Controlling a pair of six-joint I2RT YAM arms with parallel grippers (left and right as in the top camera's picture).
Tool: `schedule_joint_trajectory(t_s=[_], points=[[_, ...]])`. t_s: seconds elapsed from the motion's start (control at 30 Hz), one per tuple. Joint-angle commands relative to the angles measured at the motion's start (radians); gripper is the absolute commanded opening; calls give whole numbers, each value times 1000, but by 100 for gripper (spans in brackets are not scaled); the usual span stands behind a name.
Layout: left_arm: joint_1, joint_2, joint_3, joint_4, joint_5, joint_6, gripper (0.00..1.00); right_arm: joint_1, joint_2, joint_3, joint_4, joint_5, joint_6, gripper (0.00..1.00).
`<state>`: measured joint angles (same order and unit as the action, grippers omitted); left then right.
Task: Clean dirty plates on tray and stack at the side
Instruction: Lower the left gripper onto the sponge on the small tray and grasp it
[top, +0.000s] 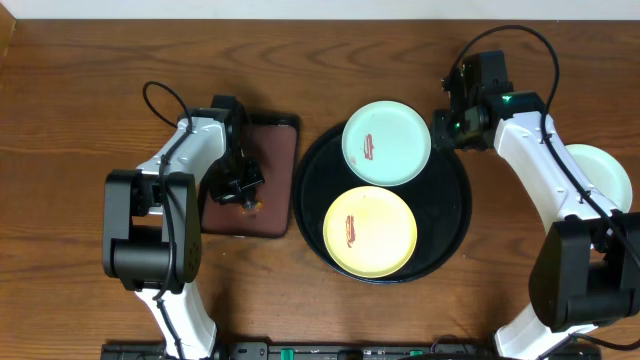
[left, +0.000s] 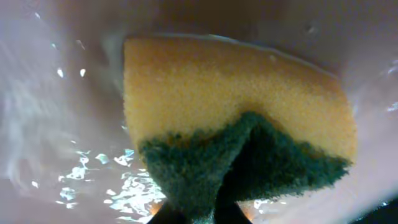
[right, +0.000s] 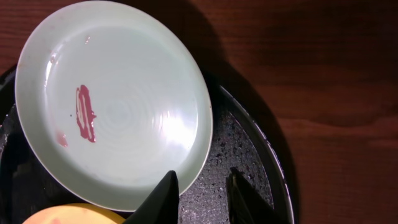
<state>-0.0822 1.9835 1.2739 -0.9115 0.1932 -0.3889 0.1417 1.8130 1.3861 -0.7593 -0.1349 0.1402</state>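
left gripper: squeezing the sponge tight, over the brown tray
right gripper: fingers apart at the mint plate rim

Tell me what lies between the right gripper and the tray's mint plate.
Nothing. In the right wrist view one finger of the right gripper overlaps the mint plate at its rim; the other hangs over the black tray.

Mint plate, yellow plate, both red-smeared, flat on black tray; another plate off-tray.
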Motion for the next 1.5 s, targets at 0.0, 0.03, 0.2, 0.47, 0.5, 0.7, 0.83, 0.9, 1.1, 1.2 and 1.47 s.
schedule_joint_trajectory(t_s=[0.0,0.03,0.2,0.47,0.5,0.7,0.83,0.9,1.1,1.2,1.47], points=[[0,8,19,-42,-10,29,8,3,1,2,3,-4,-6,25],[0,8,38,-60,-10,39,8,3,1,2,3,-4,-6,24],[0,6,137,-139,-12,68,43,3,1,2,3,-4,-6,24],[0,8,131,-64,-138,74,49,3,1,2,3,-5,-6,24],[0,9,123,-58,-138,74,49,3,1,2,3,-5,-6,25],[0,33,29,33,-130,70,38,3,1,2,3,-5,2,25],[0,32,24,58,-120,71,7,3,1,2,3,-5,2,25],[0,28,34,56,-85,91,7,3,1,2,3,-5,2,24],[-2,-18,77,38,-9,121,8,3,1,2,3,-5,2,25],[-2,-41,98,24,-10,143,34,3,1,2,3,-5,2,25],[-2,-76,96,-116,-10,141,50,3,1,2,3,-5,2,25]])
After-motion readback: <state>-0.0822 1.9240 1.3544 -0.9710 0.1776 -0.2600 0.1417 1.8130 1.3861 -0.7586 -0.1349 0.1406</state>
